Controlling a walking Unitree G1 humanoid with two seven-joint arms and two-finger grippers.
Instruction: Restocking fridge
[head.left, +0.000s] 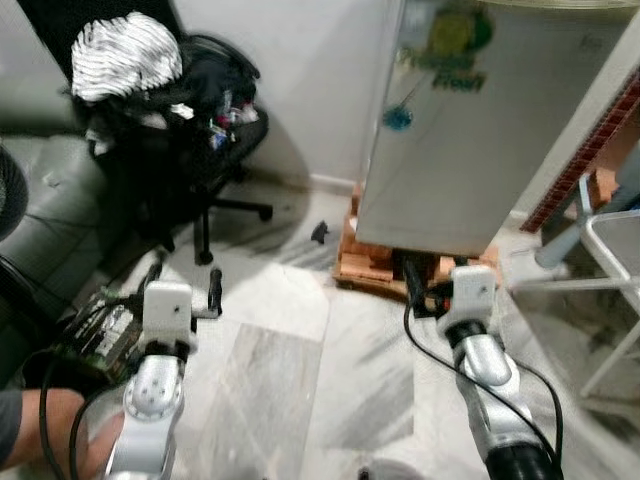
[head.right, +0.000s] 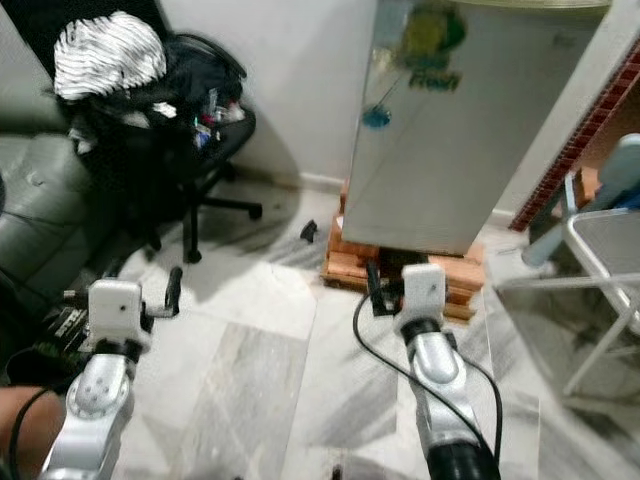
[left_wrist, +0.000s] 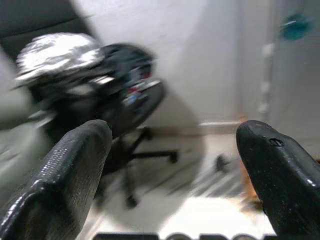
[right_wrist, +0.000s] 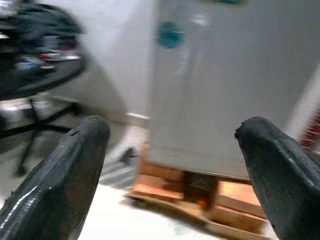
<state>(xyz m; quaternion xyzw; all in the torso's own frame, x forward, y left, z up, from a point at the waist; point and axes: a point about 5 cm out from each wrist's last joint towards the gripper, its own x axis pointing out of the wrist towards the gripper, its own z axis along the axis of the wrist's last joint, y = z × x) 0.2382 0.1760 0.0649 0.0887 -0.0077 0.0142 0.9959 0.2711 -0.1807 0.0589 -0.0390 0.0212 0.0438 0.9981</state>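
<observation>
Fridge (head.left: 480, 120): at one o'clock ahead of me, door shut, standing on bricks laid on a thin board (head.left: 375, 268).
Left tool (left_wrist: 170, 175): fingers spread wide, carrying nothing, held out at my eleven o'clock.
Right tool (right_wrist: 170, 175): fingers spread wide, empty, aimed at the fridge's lower front.
Stock: I see nothing to load in either tool.
Trip risk: I judge the board edge and the cable (head.left: 430, 350) trailing from my right arm could snag.
Side risk: office chair (head.left: 190, 150) at eleven o'clock; white-framed folding chair at three o'clock, close to my right elbow if I turn.
</observation>
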